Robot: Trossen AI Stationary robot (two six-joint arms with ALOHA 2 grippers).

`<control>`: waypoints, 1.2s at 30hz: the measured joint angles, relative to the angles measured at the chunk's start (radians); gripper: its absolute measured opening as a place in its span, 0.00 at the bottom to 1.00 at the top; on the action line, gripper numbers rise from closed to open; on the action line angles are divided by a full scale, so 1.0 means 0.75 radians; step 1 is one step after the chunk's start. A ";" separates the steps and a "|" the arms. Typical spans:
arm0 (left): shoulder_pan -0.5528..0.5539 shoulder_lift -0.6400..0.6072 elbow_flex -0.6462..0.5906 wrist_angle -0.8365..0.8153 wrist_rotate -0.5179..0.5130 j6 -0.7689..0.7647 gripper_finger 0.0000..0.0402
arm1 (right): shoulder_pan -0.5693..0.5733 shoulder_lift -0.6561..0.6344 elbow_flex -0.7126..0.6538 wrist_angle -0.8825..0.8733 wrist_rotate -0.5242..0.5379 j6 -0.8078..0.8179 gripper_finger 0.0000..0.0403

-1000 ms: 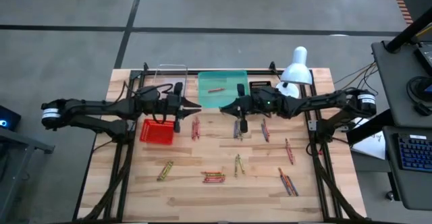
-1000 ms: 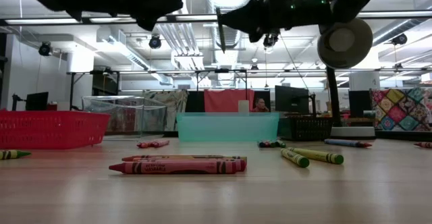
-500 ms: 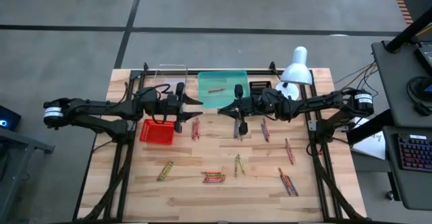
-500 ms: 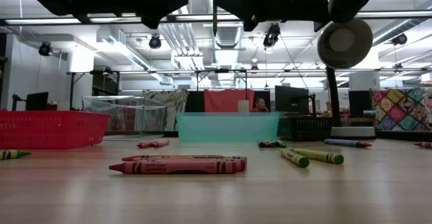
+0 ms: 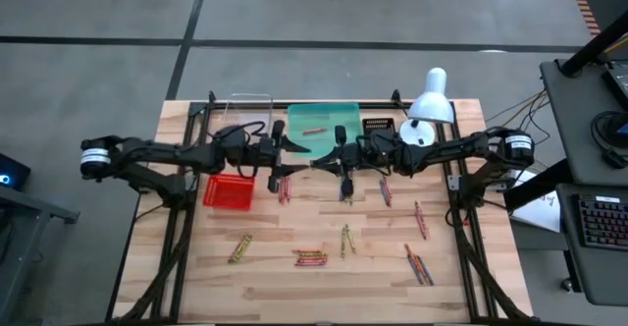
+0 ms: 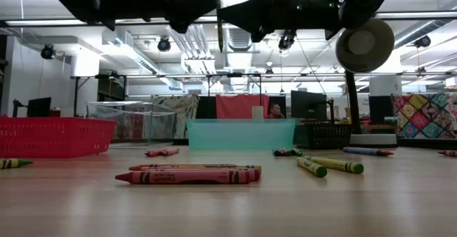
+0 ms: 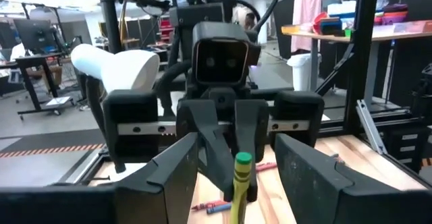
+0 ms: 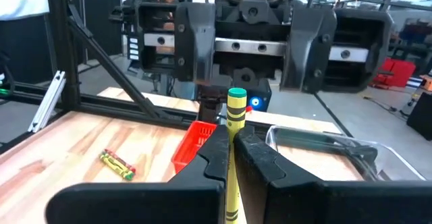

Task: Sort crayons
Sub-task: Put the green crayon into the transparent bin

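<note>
My right gripper (image 8: 233, 133) is shut on a yellow-green crayon (image 8: 236, 102) that stands upright between its fingers. My left gripper (image 7: 237, 158) faces it with its fingers spread wide on either side of that same crayon (image 7: 239, 180), not touching it. In the high view the left gripper (image 5: 294, 150) and the right gripper (image 5: 322, 156) meet nose to nose above the front edge of the teal tray (image 5: 336, 111). One reddish crayon (image 5: 314, 130) lies in the tray. Other crayons lie in loose groups on the table: red ones (image 5: 285, 187), a red pile (image 5: 310, 258), yellow-green ones (image 5: 239, 248).
A red mesh basket (image 5: 228, 190) sits under the left arm, a clear bin (image 5: 248, 110) behind it. A small black basket (image 5: 379, 127) and a white lamp (image 5: 430, 100) stand at the back right. More crayons (image 5: 419, 265) lie front right. A person sits far behind (image 6: 275, 111).
The left gripper has opened and moved right. The right gripper has moved left with the crayon, which now stands between the left fingers.
</note>
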 joint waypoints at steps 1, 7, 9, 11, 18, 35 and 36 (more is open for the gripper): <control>0.000 0.012 0.007 0.005 0.005 0.000 0.45 | 0.000 0.000 0.000 0.000 0.000 -0.002 0.03; -0.001 0.077 0.027 0.024 0.034 0.000 0.42 | 0.000 0.000 0.000 -0.001 0.000 -0.020 0.03; 0.000 0.081 0.028 0.038 0.034 0.000 0.40 | 0.000 0.000 0.001 -0.002 0.000 -0.025 0.03; 0.000 0.081 0.028 0.043 0.034 0.000 0.37 | 0.000 0.000 0.001 -0.003 0.000 -0.029 0.03; 0.000 0.087 0.028 0.039 0.034 0.000 0.21 | 0.000 0.000 0.001 -0.003 0.000 -0.029 0.03; 0.000 0.055 0.025 0.012 0.025 -0.031 0.01 | -0.002 -0.024 0.001 -0.007 0.016 0.066 0.17; 0.001 0.041 0.025 -0.004 0.023 -0.030 0.01 | -0.004 -0.032 0.001 -0.010 0.027 0.066 0.18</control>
